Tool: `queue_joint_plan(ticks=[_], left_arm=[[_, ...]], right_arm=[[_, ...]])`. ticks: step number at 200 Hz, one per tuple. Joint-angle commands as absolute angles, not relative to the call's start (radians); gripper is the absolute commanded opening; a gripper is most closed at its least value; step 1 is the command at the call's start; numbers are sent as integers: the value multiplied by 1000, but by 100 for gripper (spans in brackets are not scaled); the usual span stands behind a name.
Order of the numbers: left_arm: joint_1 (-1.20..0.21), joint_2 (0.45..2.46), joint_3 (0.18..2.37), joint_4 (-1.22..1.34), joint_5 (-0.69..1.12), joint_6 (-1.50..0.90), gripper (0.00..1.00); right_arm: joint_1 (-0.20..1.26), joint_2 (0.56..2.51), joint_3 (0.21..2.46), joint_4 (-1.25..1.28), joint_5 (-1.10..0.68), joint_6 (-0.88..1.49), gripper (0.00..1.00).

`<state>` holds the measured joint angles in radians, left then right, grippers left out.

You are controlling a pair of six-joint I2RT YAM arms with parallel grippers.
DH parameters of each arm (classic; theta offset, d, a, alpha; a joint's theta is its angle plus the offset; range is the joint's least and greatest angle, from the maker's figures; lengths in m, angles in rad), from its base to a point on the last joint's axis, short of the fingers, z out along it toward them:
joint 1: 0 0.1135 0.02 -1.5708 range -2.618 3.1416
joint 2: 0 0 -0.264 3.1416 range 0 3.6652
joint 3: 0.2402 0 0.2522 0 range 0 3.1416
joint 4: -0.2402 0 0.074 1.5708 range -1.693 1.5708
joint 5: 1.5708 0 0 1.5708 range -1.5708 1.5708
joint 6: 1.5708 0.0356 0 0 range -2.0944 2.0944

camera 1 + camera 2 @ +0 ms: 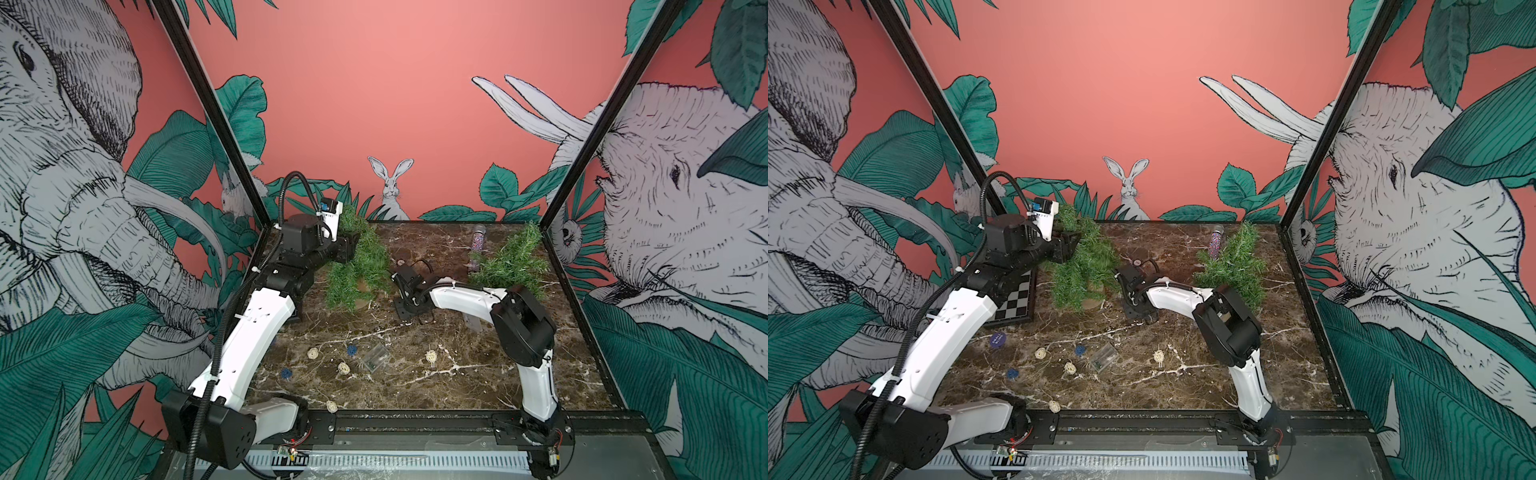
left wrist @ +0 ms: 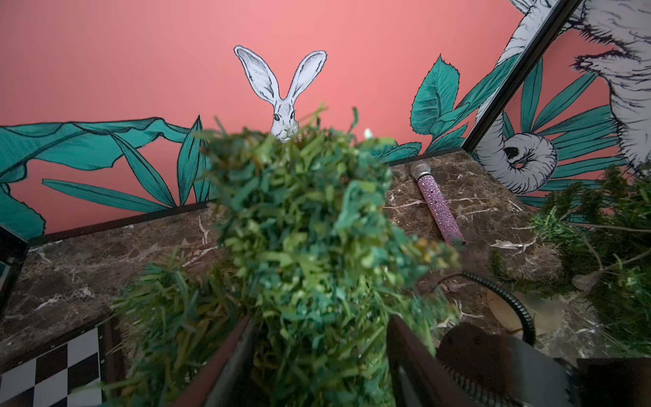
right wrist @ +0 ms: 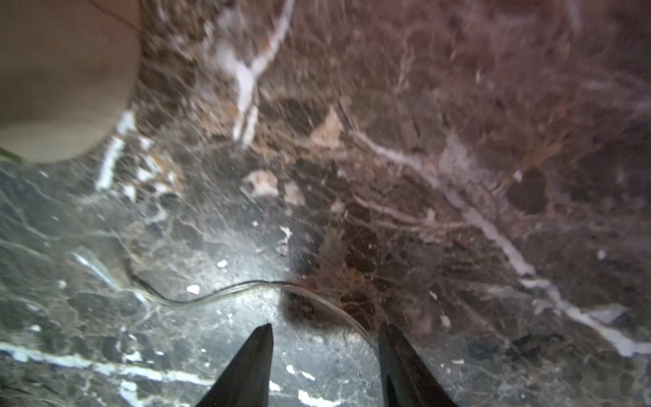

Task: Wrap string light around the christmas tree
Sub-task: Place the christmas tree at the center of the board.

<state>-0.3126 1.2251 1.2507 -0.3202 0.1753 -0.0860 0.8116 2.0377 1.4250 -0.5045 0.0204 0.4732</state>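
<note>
While the left tool (image 2: 320,322) flanked the upper foliage of the Christmas tree (image 1: 357,257) with jaws apart, the right tool (image 3: 327,327), also apart and empty, pointed down at the tabletop (image 3: 458,158) where the string light wire (image 3: 211,299) lay crosswise just ahead of its tips, nearer that arm.

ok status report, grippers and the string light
Left gripper open, jaws astride the tree. Right gripper open, low over the string light wire. String light on the table, none on the tree. Second tree off to the right.
</note>
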Motion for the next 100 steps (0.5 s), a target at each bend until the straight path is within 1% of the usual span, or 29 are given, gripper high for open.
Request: queue_joint_plan(ticks=[1, 28, 75, 100], left_arm=[[-310, 1199, 1290, -433, 129, -77, 64], [-288, 1185, 1337, -565, 94, -91, 65], [-261, 1118, 1307, -697, 57, -117, 66], [-248, 1093, 1325, -772, 42, -111, 66]], right_arm=[[811, 1985, 1400, -481, 13, 470, 51], [809, 1979, 1374, -468, 7, 470, 50], [809, 1956, 1330, -444, 0, 476, 49], [809, 1936, 1319, -444, 7, 468, 48]])
